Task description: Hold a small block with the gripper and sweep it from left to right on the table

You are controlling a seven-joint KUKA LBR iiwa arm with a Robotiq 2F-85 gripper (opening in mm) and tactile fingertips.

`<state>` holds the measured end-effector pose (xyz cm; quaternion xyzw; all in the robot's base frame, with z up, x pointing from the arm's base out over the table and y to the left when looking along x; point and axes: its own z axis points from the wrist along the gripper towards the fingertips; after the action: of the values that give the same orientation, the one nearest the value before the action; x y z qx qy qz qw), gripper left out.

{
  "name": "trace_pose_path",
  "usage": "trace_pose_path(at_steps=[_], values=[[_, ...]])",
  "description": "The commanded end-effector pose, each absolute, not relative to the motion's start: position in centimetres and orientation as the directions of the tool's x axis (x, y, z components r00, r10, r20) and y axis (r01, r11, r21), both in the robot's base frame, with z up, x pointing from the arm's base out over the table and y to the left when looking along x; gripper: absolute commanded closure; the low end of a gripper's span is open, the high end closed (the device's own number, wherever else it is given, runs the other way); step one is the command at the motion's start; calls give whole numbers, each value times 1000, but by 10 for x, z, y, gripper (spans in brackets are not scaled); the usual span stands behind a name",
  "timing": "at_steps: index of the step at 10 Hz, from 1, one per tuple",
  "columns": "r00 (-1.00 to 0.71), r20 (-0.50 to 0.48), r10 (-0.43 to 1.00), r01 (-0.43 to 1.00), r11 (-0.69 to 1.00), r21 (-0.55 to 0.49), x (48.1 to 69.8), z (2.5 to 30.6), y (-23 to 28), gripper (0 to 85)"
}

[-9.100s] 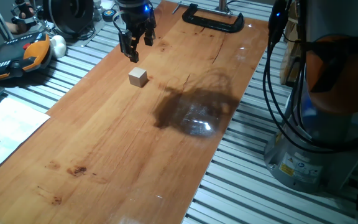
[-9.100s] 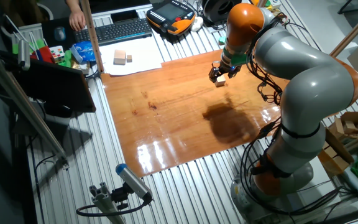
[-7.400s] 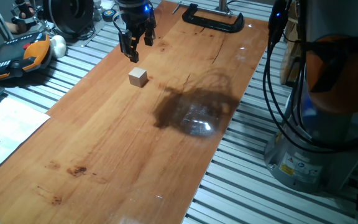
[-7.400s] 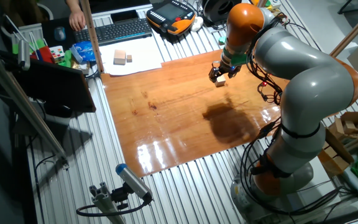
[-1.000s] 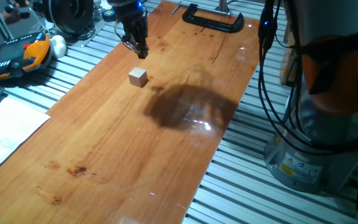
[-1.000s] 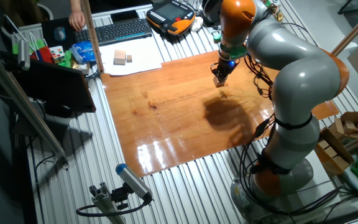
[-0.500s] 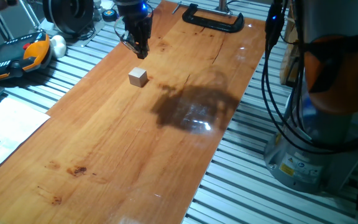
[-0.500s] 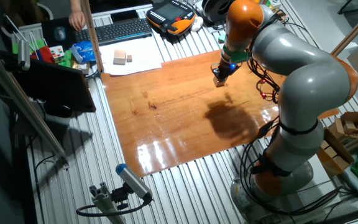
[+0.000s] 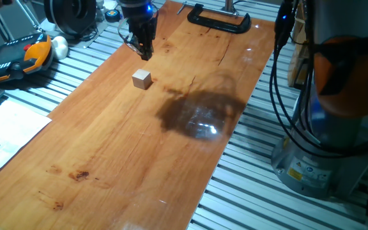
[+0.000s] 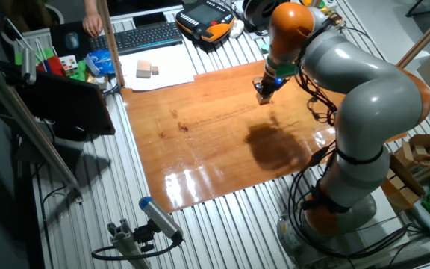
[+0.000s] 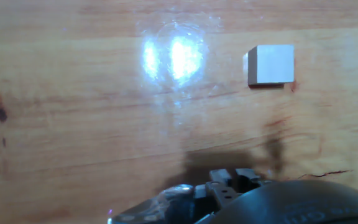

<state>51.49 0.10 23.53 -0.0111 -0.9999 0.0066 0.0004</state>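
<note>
Presently, small block (image 9: 142, 78) lay loose on the counter (image 9: 126, 147), ungrasped, near but apart from the gripper (image 9: 145, 52) hovering beyond it, fingers seemingly pressed together; grasp and left-to-right sweep both remained outstanding.

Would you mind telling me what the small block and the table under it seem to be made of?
The small block looks like plain unfinished wood: pale beige, matte, crisp square edges, though its grain is too fine to see. The table appears to be varnished wood: reddish-brown with grain lines and dark knots, and a glossy finish that mirrors the lamp in the hand view.
</note>
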Motion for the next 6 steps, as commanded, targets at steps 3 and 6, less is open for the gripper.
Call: trace_pose_path(at_steps=[3,6], values=[[-999,-27,25,26,999,-33,522,228,-1,507],[-998,-51,31,33,999,-38,539,212,-3,453]])
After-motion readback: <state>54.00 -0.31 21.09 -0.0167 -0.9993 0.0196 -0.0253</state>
